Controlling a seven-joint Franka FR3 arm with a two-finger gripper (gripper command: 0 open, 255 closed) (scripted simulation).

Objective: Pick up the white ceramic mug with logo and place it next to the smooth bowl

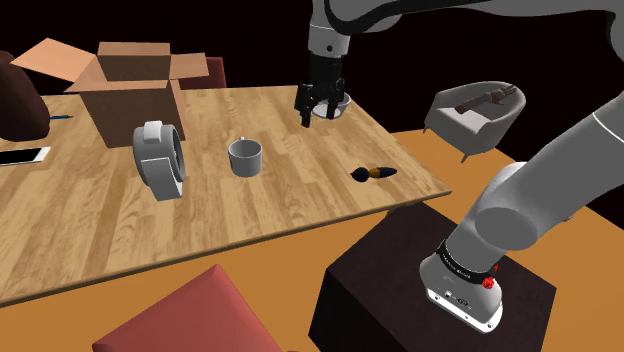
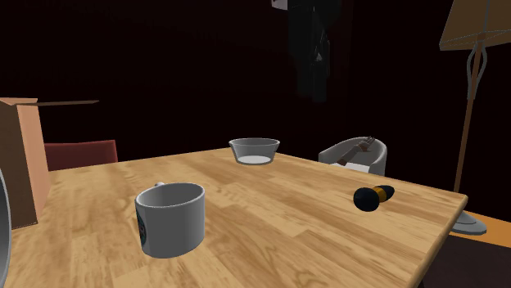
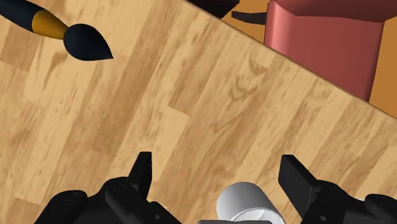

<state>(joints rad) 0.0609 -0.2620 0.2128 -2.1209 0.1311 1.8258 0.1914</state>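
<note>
Counter: a light wooden plank counter [image 1: 300,215] carries everything.
Brush: a black-bristled brush with an orange ferrule [image 1: 373,174] lies near the counter's edge on the stand's side, well apart from the mug.
Ring: a white-and-grey ring-shaped object [image 1: 160,160] stands on edge near the mug, on the shoulder view's left.
Box: an open brown cardboard box [image 1: 130,88] sits farther back.
Mug: a pale grey-white mug with a dark round logo on its side [image 2: 169,219] stands upright mid-counter, mouth up, with nothing touching it.
Bowl: a smooth, shallow grey bowl [image 2: 254,150] stands near the far edge, well apart from the mug.
Gripper: the black gripper [image 1: 318,112] hangs above the counter by the bowl, its fingers [image 3: 143,168] spread apart and holding nothing.
Room: bare wood lies between mug and bowl. Past the counter's edge stands a grey armchair [image 1: 475,112], then a black area.
</note>
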